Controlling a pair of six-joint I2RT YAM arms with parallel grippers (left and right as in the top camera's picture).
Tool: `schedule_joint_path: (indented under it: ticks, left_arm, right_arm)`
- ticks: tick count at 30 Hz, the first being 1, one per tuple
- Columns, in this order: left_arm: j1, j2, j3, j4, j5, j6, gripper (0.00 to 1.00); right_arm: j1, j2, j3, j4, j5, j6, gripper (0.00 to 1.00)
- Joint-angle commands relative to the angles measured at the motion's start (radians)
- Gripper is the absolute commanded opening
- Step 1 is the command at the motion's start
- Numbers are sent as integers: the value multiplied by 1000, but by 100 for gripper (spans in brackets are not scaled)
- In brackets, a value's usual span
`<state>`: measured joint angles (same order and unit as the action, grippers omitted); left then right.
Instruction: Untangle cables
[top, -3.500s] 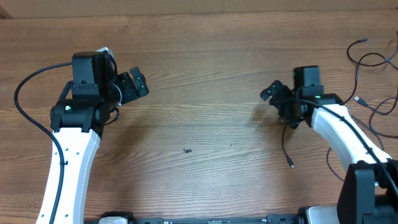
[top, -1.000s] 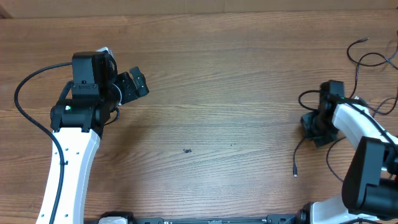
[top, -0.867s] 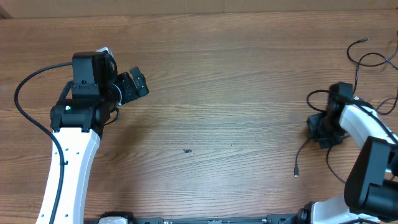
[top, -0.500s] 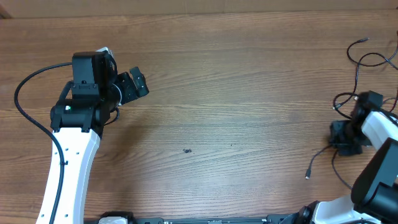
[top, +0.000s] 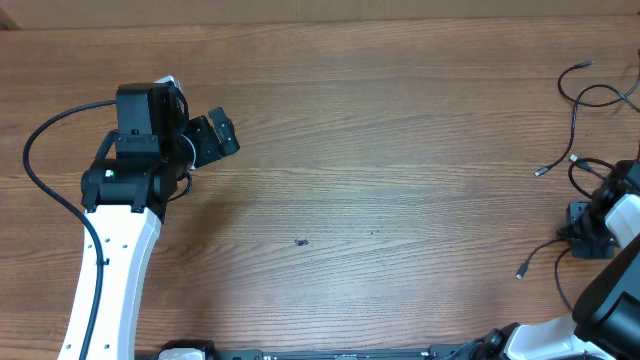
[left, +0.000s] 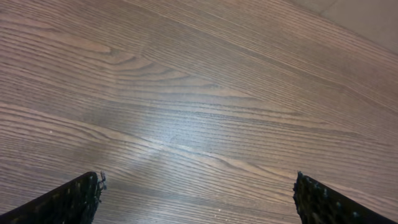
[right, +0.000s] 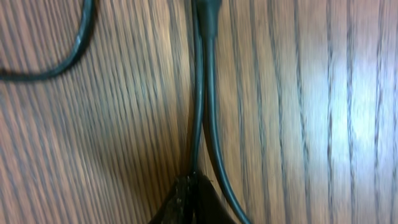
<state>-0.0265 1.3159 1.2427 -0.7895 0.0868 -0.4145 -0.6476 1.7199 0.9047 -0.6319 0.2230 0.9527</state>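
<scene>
Several thin black cables (top: 576, 108) lie in loose curls at the far right edge of the table. My right gripper (top: 584, 230) sits low among them, shut on one cable (right: 197, 106) that runs straight up from its closed tips (right: 194, 198) in the right wrist view. A second cord (right: 213, 130) lies right beside the pinched one. One loose plug end (top: 521, 271) trails to the left of the gripper, and another plug end (top: 541, 171) lies farther back. My left gripper (top: 213, 139) hovers far to the left, open and empty, its fingertips (left: 78, 198) wide apart over bare wood.
The wooden table (top: 360, 150) stretches between the two arms. The left arm's thick black wire (top: 40, 135) loops out to its left. The right arm's white link (top: 625, 215) runs off the right edge.
My right gripper has travelled right and toward the front, dragging the pinched cable; its trailing plug end followed to the right. The left arm has not moved.
</scene>
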Motion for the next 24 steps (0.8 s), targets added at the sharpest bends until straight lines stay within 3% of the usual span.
schedule_joint_path:
  ticks: [1, 8, 10, 11, 14, 24]
  left_arm:
    - [0, 5, 21, 0, 10, 18, 100]
    - [0, 5, 21, 0, 10, 18, 100]
    - [0, 5, 21, 0, 10, 18, 100]
    - [0, 5, 21, 0, 10, 18, 100]
    - [0, 5, 21, 0, 10, 18, 99]
    - [0, 5, 21, 0, 10, 18, 100]
  right_arm:
    - [-18, 44, -34, 26, 50, -22, 4]
    - [-34, 44, -32, 51, 50, -23, 5]
    - [-35, 44, -32, 49, 28, -47, 21]
    - [-35, 44, -32, 47, 14, -54, 35]
    - [-35, 44, -32, 44, -28, -68, 54]
    - [-34, 44, 89, -121, -46, -94, 56]
